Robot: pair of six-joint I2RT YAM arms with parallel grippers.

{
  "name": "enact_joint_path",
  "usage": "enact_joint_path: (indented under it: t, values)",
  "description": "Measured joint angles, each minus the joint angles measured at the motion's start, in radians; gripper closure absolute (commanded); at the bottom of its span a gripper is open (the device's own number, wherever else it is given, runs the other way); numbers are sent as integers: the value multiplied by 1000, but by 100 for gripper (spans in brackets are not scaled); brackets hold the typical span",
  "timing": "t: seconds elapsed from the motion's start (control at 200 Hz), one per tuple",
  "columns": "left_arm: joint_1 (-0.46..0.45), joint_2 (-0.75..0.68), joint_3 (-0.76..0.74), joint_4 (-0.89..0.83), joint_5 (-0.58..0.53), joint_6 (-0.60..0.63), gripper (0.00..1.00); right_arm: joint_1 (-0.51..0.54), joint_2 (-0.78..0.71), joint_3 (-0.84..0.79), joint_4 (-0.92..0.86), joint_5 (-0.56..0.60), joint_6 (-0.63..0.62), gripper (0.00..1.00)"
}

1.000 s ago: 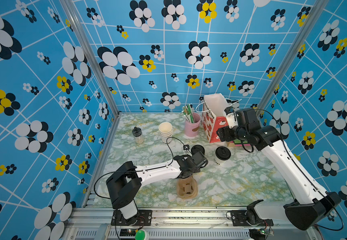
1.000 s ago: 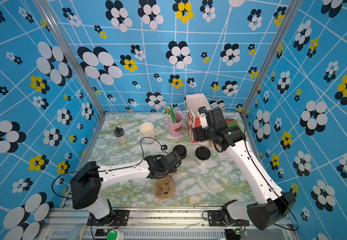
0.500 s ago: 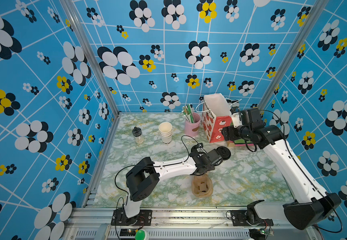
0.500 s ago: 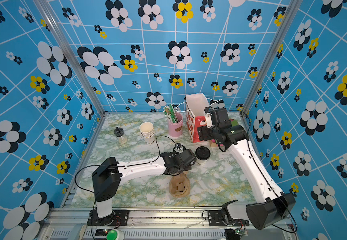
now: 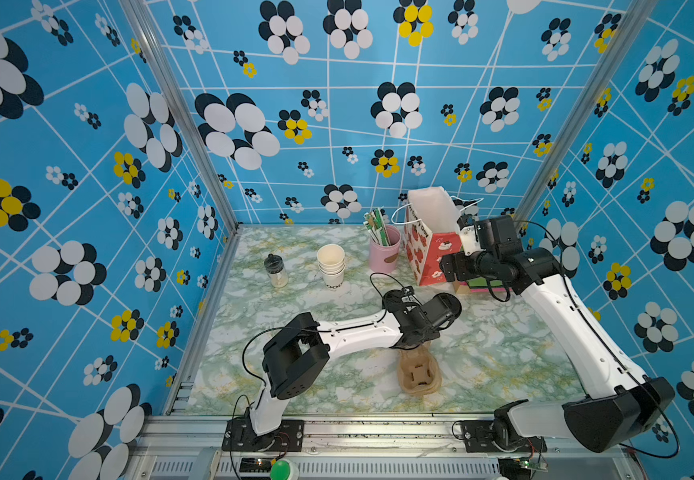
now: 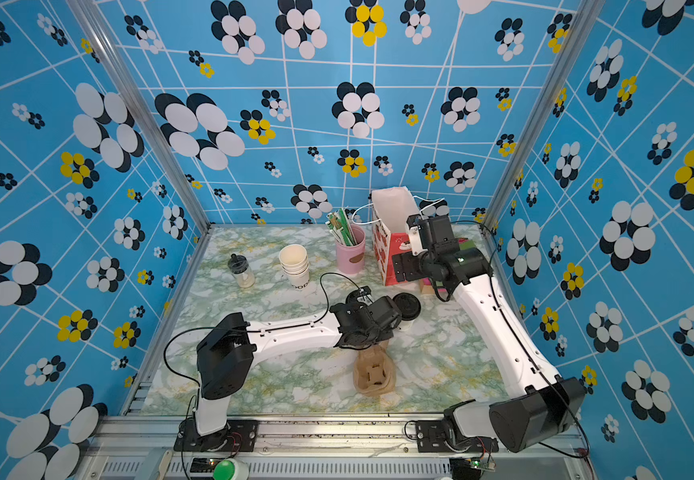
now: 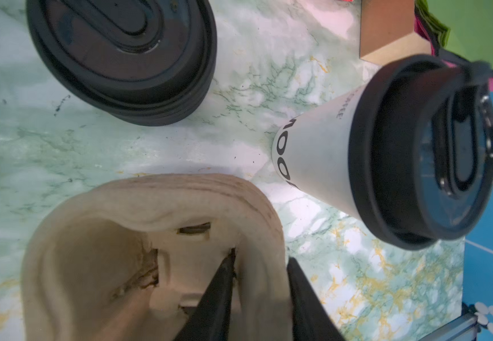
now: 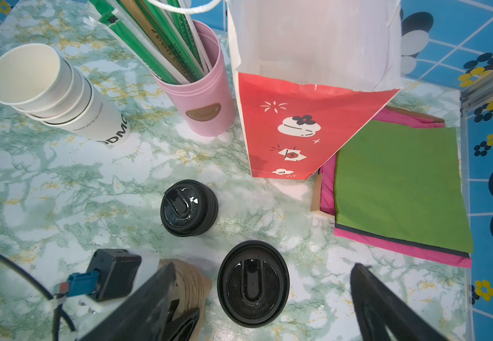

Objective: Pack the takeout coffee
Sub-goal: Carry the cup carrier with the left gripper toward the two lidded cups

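Note:
The takeout coffee (image 7: 322,153), a white paper cup with dark lettering and a black lid (image 8: 253,283), stands upright mid-table; in a top view its lid (image 6: 406,306) shows beside the left wrist. My right gripper (image 8: 264,267) hangs open above it, one finger on each side of the lid and clear of it; in both top views it (image 5: 447,268) sits in front of the paper bag. My left gripper (image 7: 261,277) is opening on the wall of a brown pulp cup carrier (image 7: 156,206), one finger inside and one outside. The carrier (image 5: 418,372) lies close beside the cup.
A red-and-white paper bag (image 5: 430,232) stands open at the back right, beside green and pink napkins (image 8: 398,183). A squat pile of black lids (image 8: 188,212), a stack of lidless cups (image 5: 330,264), a pink straw holder (image 5: 384,251) and a small jar (image 5: 274,270) stand behind.
My left arm has pulled the cup carrier to the right, up beside the lidded cup. My right gripper has opened a little wider and stayed near the bag.

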Motion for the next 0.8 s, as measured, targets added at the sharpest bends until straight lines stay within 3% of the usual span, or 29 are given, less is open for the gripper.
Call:
enact_joint_path:
  t: [0.055, 0.365, 0.59, 0.715, 0.8]
  values:
    - [0, 0, 0, 3, -2, 4, 50, -1, 0, 0, 0, 0, 0, 5]
    - [3, -87, -29, 35, -62, 94, 30, -1, 19, 17, -2, -8, 7, 5]
    - [63, -352, -202, 118, -135, 250, 18, -1, 45, 82, -12, -23, 15, 4]
    - [113, -538, -352, 162, -157, 373, 7, -1, 86, 159, -27, -34, 27, 5]
    - [149, -691, -477, 178, -145, 460, 5, -1, 127, 224, -34, -35, 30, 6]
